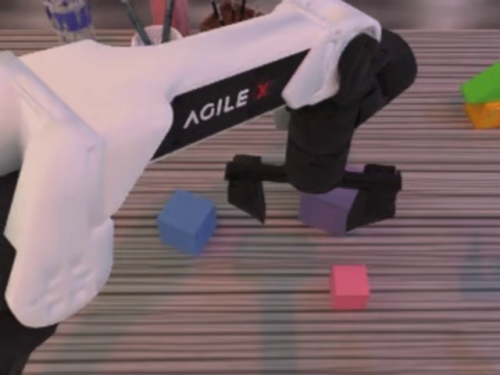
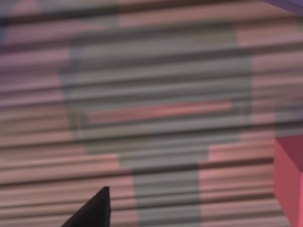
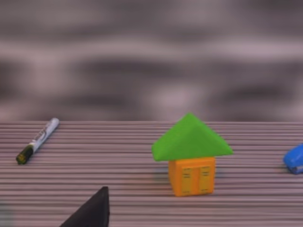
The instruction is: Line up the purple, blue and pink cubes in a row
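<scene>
White AgileX left arm (image 1: 117,125) fills the near view | its black left gripper (image 1: 312,199) hangs spread wide, grasping nothing | large dull purple matte cube (image 1: 328,209) sits behind the gripper, clear of the fingers | periwinkle blue matte cube (image 1: 187,222) just outside at 9 o'clock | small pink-red matte cube (image 1: 349,287) at 5 o'clock, apart | right arm unseen from above.

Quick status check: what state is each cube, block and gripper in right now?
left gripper: open, fingers over bare table
purple cube: on the table, behind the gripper, not lifted as far as I can tell
blue cube: on the table, free
pink cube: on the table, free
green block: resting atop the orange block
marker: lying flat
right gripper: not in the top view
</scene>
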